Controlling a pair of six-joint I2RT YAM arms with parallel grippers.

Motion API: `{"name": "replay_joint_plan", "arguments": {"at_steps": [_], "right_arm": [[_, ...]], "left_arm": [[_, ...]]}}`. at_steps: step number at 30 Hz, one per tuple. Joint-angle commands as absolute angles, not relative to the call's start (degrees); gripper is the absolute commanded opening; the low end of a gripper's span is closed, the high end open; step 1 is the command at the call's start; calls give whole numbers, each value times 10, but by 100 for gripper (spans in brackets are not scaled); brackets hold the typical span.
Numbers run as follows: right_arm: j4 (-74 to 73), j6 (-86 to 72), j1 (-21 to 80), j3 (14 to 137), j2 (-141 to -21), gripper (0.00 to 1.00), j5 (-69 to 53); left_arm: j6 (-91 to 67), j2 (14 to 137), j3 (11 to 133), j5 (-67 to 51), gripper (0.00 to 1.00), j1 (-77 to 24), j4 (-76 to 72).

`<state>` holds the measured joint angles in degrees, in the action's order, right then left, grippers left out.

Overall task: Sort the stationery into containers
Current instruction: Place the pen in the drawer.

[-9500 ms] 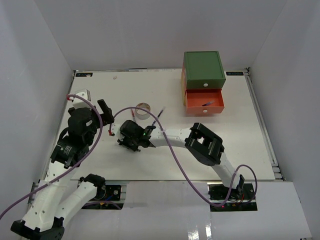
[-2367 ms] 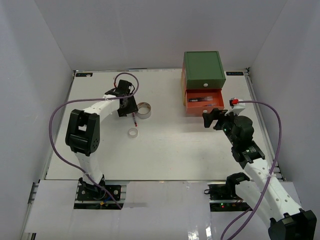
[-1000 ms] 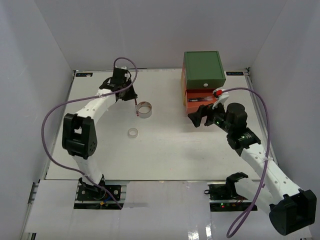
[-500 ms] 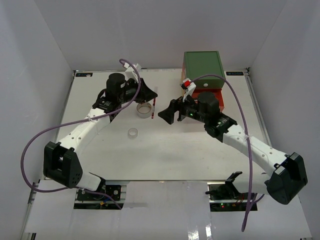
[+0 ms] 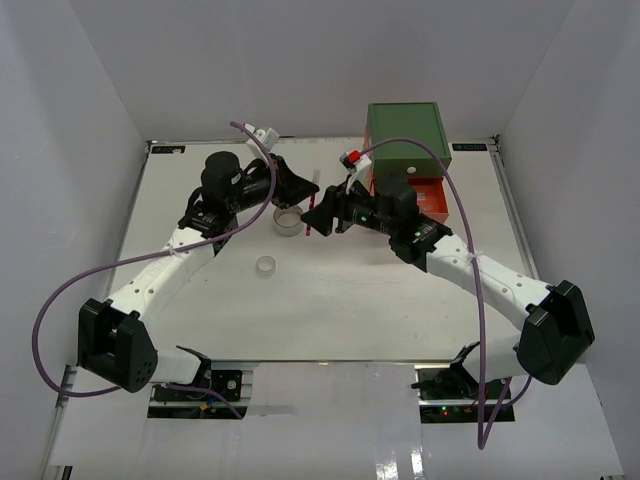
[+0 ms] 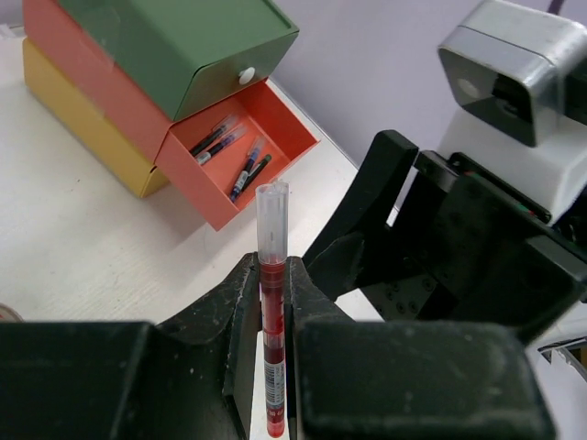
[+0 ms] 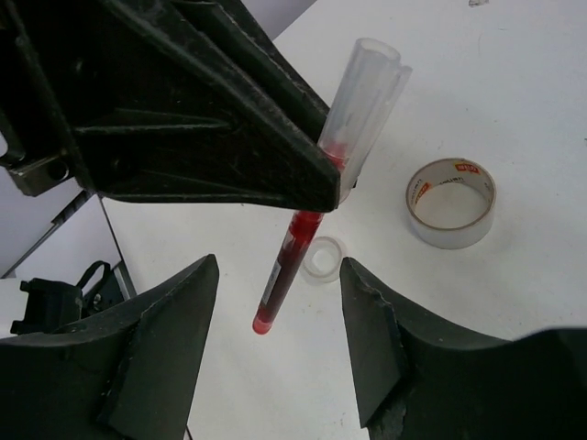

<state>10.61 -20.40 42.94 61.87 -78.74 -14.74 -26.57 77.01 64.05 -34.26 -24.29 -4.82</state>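
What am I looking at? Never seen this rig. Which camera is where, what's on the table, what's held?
Two robot arms with two-finger grippers, bolted at the table's near edge. The wide picture is from above and behind; the other two from wrist cameras. The left gripper is shut on a red pen with a clear cap. The right gripper is open, fingers either side of it, not touching. On the table: a tape roll, a smaller clear roll, a drawer unit, its orange drawer open with pens inside.

Right arm (image 5: pixel 440 255) between pen (image 6: pixel 272 275) and drawer (image 6: pixel 240 139)
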Motion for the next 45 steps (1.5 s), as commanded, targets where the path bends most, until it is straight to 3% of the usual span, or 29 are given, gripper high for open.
{"name": "replay_joint_plan", "arguments": {"at_steps": [1,11,14,16,21,28,29,32,37,45], "right_arm": [[139,-207,432,652,-793,60,-145],[143,-218,433,656,-798,36,-134],[147,-225,433,649,-798,27,-126],[150,-229,433,639,-795,22,-120],[155,-238,432,616,-787,9,-98],[151,-254,418,578,-767,8,-56],[150,-259,407,573,-765,8,-50],[136,-292,376,549,-749,8,-12],[98,-358,296,514,-714,8,69],[76,-474,209,498,-703,11,157]], "left_arm": [[-265,741,628,-369,17,-245,-83],[-266,730,594,-381,19,-245,-111],[-263,726,592,-375,28,-245,-111],[-260,723,592,-367,40,-245,-106],[-257,722,592,-359,50,-245,-104],[-247,714,608,-298,80,-245,-68],[-244,711,610,-282,88,-245,-62],[-232,700,620,-192,98,-244,-23],[-208,686,615,7,98,-243,56],[-185,664,554,67,98,-242,54]]}}
